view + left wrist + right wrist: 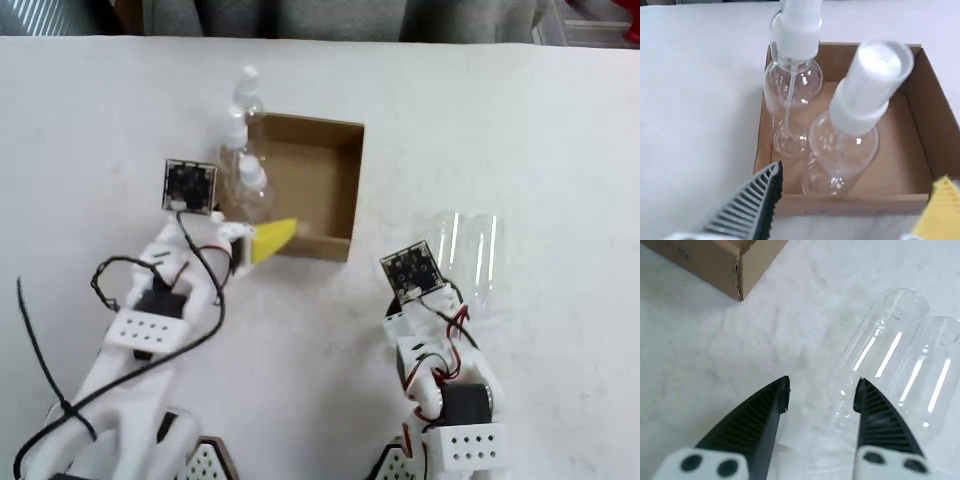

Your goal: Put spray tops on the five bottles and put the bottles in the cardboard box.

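The right fingers (pixel 765 410) gape wide, empty, a capless bottle (pixel 875 350) lying neck-first between their tips. The left fingers (pixel 755 200), open and empty, face the cardboard box (pixel 840 204).

The left arm (pixel 150 320) rises from the near left corner and stretches away toward the middle of the scene, leaning to the right. Its wrist camera (pixel 188 186) sits at the far end, and a black cable (pixel 110 275) loops beside the white links. The left gripper (pixel 858 175) stands wide open, with one ribbed black finger (pixel 757 205) and one yellow finger (pixel 940 207) well apart. The right arm (pixel 445 390) sits at the near right, folded short, pointing away and tilted slightly left, with red wires (pixel 445 345) running along it. The right gripper (pixel 823 385) is parted too, its two ribbed black fingers (pixel 760 415) angled downward.
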You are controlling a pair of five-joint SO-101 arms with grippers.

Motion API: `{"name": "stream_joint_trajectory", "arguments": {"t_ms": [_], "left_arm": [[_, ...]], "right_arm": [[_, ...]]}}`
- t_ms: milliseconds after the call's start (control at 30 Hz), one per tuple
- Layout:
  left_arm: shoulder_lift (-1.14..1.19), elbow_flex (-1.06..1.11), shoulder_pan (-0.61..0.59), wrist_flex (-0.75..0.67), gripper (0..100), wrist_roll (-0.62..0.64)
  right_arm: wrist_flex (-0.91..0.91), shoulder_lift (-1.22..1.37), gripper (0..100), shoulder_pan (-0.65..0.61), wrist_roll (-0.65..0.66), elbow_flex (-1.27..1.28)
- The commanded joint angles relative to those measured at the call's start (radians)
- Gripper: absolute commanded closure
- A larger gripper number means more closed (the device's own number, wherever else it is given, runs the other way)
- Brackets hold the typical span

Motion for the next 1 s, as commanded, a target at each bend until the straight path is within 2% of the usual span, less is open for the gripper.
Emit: {"name": "stream_joint_trajectory", "arguments": {"t_ms": [0, 200, 400, 500, 633, 733, 900, 967], "left_arm": [[-0.114, -0.012, -0.001, 0.063, 57, 0.0], [-0.292, -0.012, -0.001, 0.219, 57, 0.002], [-0.478, -0.012, -0.001, 0.457, 57, 0.002], [-0.565, -0.014, 0.001, 0.555, 57, 0.002], [-0.645, -0.014, 0.001, 0.618, 58, 0.002], [-0.659, -0.02, 0.03, 0.624, 66, -0.005], [-0.659, -0.101, 0.099, 0.69, 91, -0.006], [-0.659, -0.14, 0.133, 0.71, 95, -0.006]], "right_arm": [[-0.021, -0.007, 80.7, 0.005, 0.008, 0.0], [-0.021, -0.007, 80.7, 0.005, 0.008, 0.002], [-0.021, -0.007, 80.7, 0.013, 0.006, 0.002], [-0.015, -0.007, 80.7, 0.054, 0.0, -0.015], [0.033, -0.007, 80.8, 0.133, -0.003, -0.08], [0.045, -0.007, 80.9, 0.208, -0.044, -0.103], [0.03, -0.007, 80.9, 0.36, -0.121, -0.104], [0.028, -0.007, 80.9, 0.43, -0.123, -0.103]]}}
